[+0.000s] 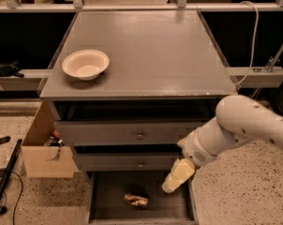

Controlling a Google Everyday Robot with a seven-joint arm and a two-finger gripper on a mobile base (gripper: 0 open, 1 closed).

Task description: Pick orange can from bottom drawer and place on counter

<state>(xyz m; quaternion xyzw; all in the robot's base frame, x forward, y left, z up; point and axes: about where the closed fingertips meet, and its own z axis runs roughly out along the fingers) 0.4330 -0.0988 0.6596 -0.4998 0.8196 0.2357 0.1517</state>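
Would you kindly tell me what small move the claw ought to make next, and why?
I would probably lower the claw toward the can: the can lies on the floor of the open bottom drawer, and the claw hangs above it and to one side, not touching it.

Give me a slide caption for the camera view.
Gripper hangs over the open bottom drawer, right of the orange can inside.

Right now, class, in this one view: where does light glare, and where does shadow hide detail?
Camera view: a pale sheen lies across the counter; the bowl casts a soft shadow beside it; the bottom drawer is dim, the orange can glinting on its floor; the gripper, over the drawer's right side, is brightly lit.
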